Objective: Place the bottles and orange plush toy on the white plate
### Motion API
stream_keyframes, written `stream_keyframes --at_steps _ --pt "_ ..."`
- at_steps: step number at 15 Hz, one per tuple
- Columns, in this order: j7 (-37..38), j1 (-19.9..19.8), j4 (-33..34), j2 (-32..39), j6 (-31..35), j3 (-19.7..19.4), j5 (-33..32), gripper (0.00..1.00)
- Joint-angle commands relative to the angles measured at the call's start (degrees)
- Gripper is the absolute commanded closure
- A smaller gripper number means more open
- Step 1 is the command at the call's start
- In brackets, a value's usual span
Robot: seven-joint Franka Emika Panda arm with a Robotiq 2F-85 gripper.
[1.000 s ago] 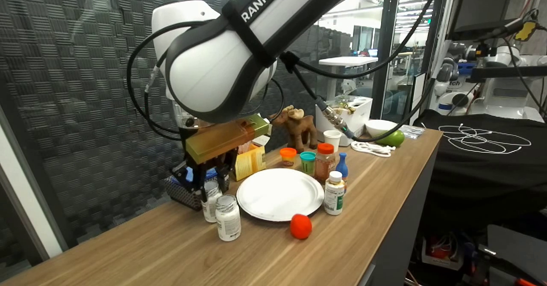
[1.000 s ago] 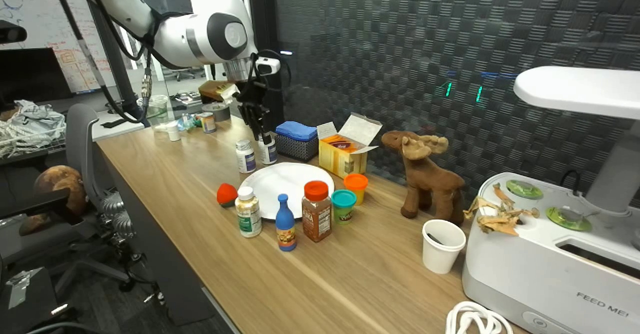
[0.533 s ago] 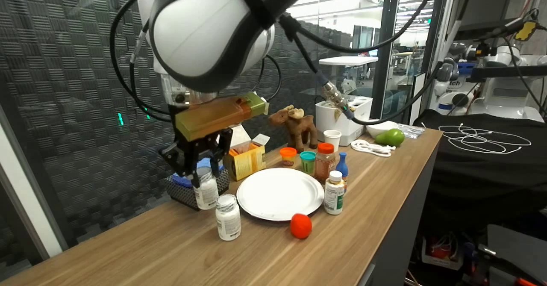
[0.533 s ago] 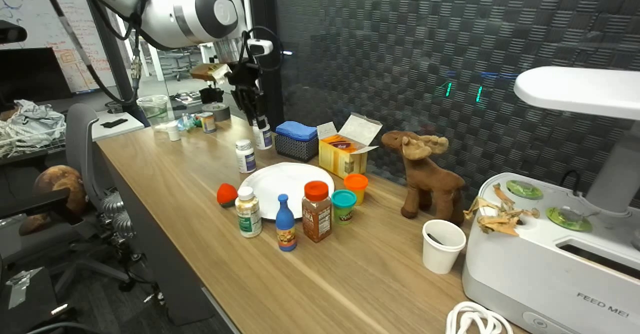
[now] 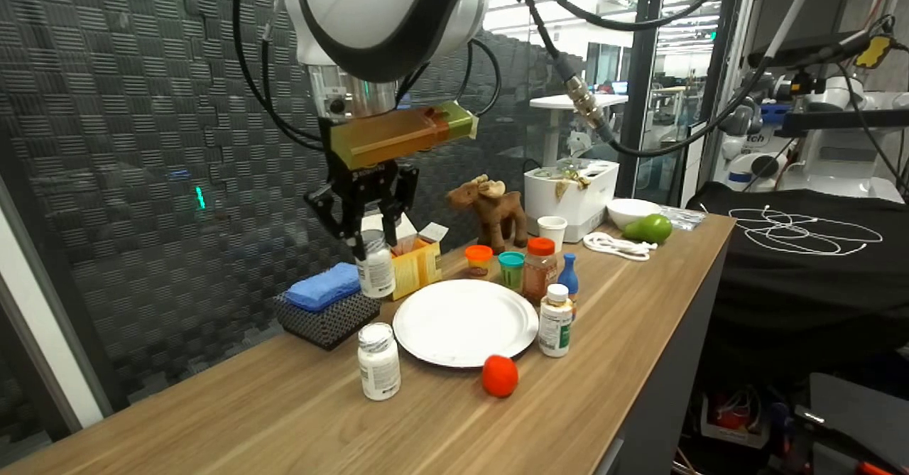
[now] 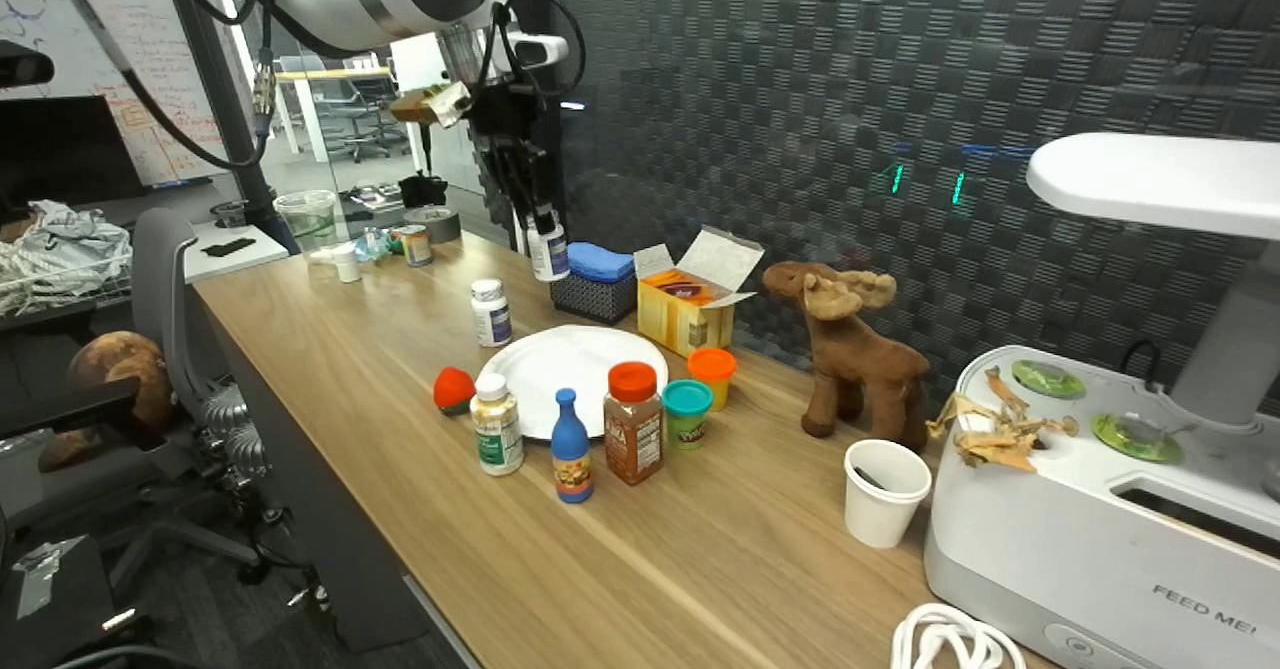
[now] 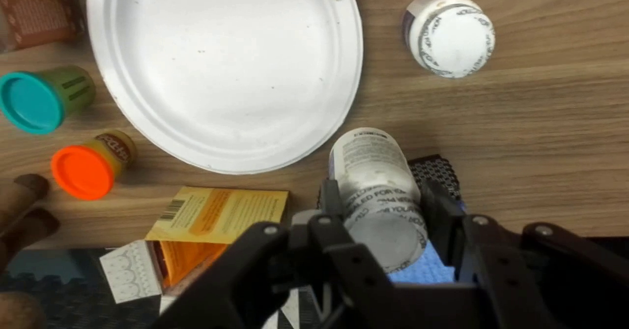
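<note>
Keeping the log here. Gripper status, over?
Gripper shut on white bottle. Held aloft, not yet over white plate. No obstacle seen between them.

In an exterior view, plush toy (image 5: 500,375) and carton (image 5: 418,269) behind plate.

From my gripper (image 7: 383,198) and its held bottle (image 5: 377,274), off the table (image 5: 284,418), I have free room across to the white plate (image 5: 465,322) and above it, while the basket (image 5: 332,323) with its blue cloth (image 5: 323,287) and the carton (image 6: 685,325) with flaps spread stand near, along the back edge. The standing bottle (image 5: 379,363) and the plush toy (image 5: 500,375) sit near the rim, well apart, and I could pass through the gap between them. Past the plate, the green-labelled bottle (image 6: 497,429), blue bottle (image 6: 572,452), red-capped jar (image 6: 633,424), teal-lidded tub (image 7: 47,100) and orange-lidded tub (image 7: 93,165) stand near one another, barring a low approach.
</note>
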Motion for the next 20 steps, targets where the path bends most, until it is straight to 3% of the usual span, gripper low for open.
stream_keyframes --at_steps 1,6,10,20 --pt "2.8 -1.1 -4.0 -0.9 0.7 -0.9 -0.4 0.8" --pt "6.3 -3.0 -7.9 -0.4 2.0 -1.7 0.2 0.8" --pt "8.5 -4.3 -9.5 0.2 6.7 -1.8 1.2 0.8" --pt "14.1 -3.9 -11.2 1.5 13.4 -3.5 0.1 0.8"
